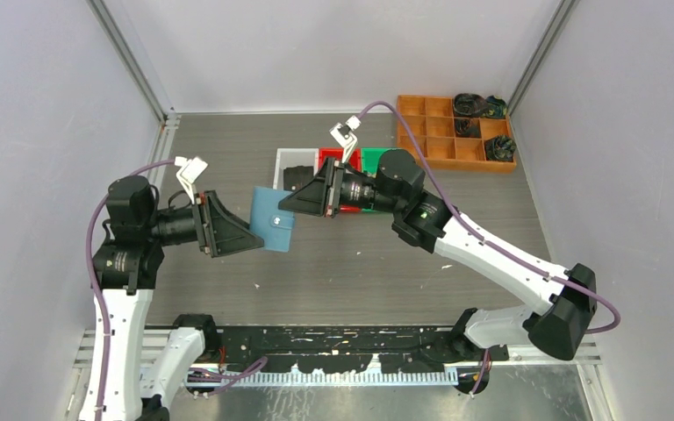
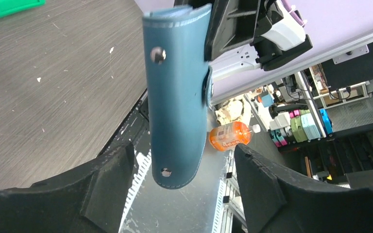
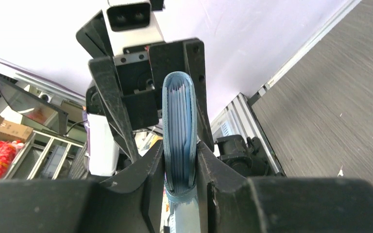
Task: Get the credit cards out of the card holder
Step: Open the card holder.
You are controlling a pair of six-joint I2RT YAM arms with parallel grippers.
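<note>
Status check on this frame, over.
Left fingers open, flanking card holder. Right fingers shut on it, midair. Holder folded closed. Nothing in the way.

A robotics laboratory test cell: two white-and-black robot arms, left [image 1: 118, 289] and right [image 1: 491, 259], stand bolted to a metal rail [image 1: 333, 342] at the near edge of a grey wood-grain bench [image 1: 360, 263]. Plain pale panels [image 1: 333, 53] in aluminium framing [image 1: 132, 61] wall it in. Purple cables [image 1: 456, 202] trail along the arms. An orange compartment tray [image 1: 428, 132] and red [image 1: 329, 156] and green [image 1: 373, 158] bins sit at the back. Beyond the cell, equipment racks [image 2: 320, 111], an orange bottle [image 2: 230, 136] and a cardboard box [image 3: 7, 130] crowd the room.
</note>
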